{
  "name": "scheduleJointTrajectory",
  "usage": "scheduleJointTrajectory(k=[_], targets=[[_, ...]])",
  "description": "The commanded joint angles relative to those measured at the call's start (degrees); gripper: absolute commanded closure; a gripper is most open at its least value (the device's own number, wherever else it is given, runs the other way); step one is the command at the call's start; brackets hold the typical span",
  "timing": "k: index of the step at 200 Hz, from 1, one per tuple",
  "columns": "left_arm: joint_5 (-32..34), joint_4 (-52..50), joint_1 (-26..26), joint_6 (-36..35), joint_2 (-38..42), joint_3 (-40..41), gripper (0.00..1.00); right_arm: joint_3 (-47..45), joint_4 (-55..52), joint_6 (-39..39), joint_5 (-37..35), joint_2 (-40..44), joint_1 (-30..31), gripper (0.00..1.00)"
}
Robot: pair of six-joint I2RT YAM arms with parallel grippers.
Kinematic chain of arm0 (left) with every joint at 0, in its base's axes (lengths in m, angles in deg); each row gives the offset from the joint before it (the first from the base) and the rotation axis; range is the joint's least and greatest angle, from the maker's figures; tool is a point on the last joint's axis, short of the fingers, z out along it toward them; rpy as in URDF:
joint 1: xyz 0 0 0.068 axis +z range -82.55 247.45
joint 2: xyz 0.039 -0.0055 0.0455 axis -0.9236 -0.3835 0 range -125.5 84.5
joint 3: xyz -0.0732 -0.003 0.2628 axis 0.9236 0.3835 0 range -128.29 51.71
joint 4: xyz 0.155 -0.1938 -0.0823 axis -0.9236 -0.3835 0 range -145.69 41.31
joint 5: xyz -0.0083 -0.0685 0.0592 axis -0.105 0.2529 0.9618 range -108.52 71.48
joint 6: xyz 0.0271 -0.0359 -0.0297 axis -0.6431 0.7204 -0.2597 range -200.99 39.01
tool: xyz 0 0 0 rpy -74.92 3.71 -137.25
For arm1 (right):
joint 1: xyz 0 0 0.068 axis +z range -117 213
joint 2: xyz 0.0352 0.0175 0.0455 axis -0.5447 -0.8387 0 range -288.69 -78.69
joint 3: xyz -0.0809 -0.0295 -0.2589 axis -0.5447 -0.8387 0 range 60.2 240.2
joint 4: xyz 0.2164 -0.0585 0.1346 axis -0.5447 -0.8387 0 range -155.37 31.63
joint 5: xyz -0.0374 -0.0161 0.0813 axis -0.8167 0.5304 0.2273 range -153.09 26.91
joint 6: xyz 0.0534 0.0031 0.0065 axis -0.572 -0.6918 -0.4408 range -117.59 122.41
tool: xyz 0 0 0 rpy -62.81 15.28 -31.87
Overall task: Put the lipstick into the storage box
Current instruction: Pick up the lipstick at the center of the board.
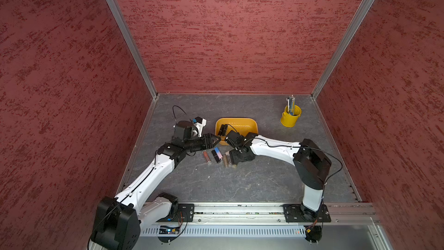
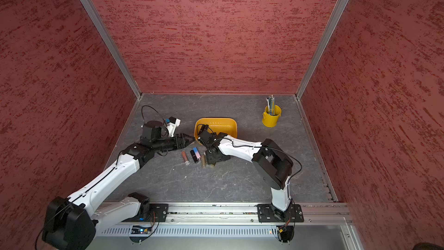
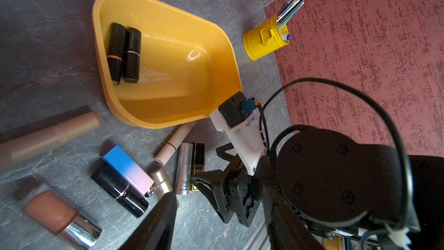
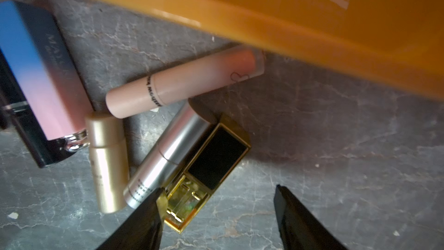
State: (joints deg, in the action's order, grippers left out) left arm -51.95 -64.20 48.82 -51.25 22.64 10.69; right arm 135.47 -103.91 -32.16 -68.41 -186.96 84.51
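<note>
On the counter, the box lies just beyond both sets of jaws, two black lipsticks inside. The right gripper has its jaws spread astride a black-and-gold lipstick, one finger touching its gold end. The left gripper holds nothing in its open jaws.

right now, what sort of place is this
Probably a robot test cell, not a home: red textured walls on aluminium framing box in a grey tabletop, and a rail carries the left arm and right arm.
</note>
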Motion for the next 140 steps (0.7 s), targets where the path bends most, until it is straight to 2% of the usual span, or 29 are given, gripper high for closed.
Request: scheduleJointTrajectory(k=[1, 45, 140], targets=[[-0.76, 1.0, 0.72, -0.27, 0.07, 0.86, 0.38, 1.12, 0.01, -0.24, -0.2, -1.89, 0.17, 0.26], [-0.84, 1.21, 1.31, -0.12, -0.05, 1.19, 0.38, 0.29, 0.32, -0.33, -0.09, -1.78, 0.17, 0.27], [-0.85, 2.08, 1.43, 0.91, -0.32, 1.63, 0.36, -3.43, 3.17, -0.67, 2.44, -0.49, 0.17, 0.46]])
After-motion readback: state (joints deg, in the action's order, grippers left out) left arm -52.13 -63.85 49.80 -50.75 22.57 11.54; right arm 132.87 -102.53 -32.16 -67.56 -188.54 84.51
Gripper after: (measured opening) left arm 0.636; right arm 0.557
